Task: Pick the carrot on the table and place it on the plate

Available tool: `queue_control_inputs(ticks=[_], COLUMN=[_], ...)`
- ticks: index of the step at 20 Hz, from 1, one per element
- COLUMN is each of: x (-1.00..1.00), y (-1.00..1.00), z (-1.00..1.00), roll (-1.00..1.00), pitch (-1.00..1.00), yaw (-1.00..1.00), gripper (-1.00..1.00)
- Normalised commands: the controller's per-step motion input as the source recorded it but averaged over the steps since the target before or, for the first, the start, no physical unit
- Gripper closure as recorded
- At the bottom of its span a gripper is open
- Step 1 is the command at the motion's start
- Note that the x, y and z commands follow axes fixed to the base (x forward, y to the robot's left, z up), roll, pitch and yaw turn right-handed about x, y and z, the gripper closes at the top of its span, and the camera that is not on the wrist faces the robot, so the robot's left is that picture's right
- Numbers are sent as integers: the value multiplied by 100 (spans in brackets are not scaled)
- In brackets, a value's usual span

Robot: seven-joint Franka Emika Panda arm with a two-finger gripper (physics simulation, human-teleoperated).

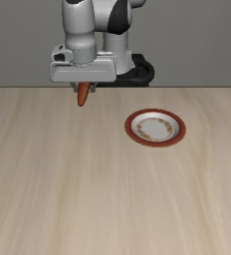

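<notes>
A pale wood-grain table (58, 189) runs back to a plain grey wall (18, 40). 1 red-rimmed plate (128, 127) lies on it toward 3 o'clock from the middle, with nothing on it. The white arm (88, 25) reaches straight down at 11 o'clock. Its gripper (83, 90) has 2 fingers clamped on the carrot (83, 98), which hangs tip-down, well apart from the plate at its 10 o'clock.

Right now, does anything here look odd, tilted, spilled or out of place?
Nothing looks spilled or damaged. The one unusual thing: the carrot hangs nearly upright, tip down, gripped in the hand, away from the plate on the exterior view's right.
</notes>
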Motion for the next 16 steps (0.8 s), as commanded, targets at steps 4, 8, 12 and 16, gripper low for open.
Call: queue_control_inputs(ticks=[4, 8, 12, 16], x=[0, 0, 0, 0], y=[100, 100, 100, 100], z=[0, 0, 0, 0], roll=[0, 0, 0, 0], pitch=[0, 0, 0, 0], yaw=[0, 0, 0, 0], gripper=[100, 100, 100, 100])
